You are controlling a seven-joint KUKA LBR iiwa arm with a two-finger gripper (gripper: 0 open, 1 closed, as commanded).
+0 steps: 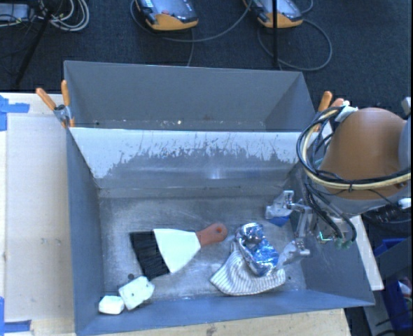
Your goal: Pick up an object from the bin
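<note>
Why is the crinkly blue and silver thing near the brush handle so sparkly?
In the camera view, light from above bounces off the crumpled silvery-blue wrapper, making bright glints. In the same view, the bin's back wall catches a pale lit band, the bin floor below it is dimmer, and the brush's black bristles look dark with no shine.

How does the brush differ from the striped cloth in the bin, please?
The brush is rigid, with black bristles, a white body and a reddish handle; the cloth is soft, crumpled and pale with fine stripes. The brush lies bare, left of the cloth; the cloth has a shiny blue-silver wrapper on it. Both lie on the bin's floor near its front wall.
</note>
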